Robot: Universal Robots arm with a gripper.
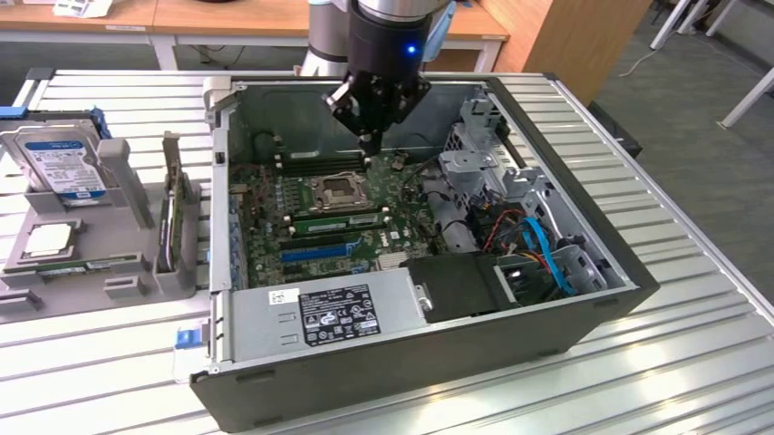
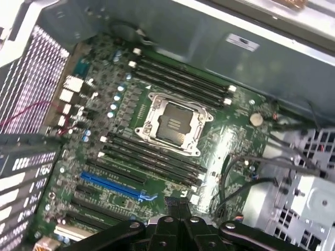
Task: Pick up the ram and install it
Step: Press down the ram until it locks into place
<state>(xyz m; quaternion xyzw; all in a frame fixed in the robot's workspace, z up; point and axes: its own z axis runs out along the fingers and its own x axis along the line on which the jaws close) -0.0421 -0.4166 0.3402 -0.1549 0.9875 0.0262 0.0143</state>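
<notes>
The ram (image 1: 87,265) is seen standing on its long edge in the grey holder tray (image 1: 72,285), outside the open computer case (image 1: 581,317), on the exterior view's left. The gripper (image 1: 370,140) is held inside the case above the motherboard (image 1: 362,237), jaws fully closed and nothing gripped.

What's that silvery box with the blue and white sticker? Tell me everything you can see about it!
The boxy silver hard drive looks like metal, with a blue-and-white label covering most of its face. It stands on edge, leaning back a little, slotted into a grey plastic holder on the slatted metal table. It sits at the exterior view's left, outside the open black computer case. Only the holder touches it.
</notes>
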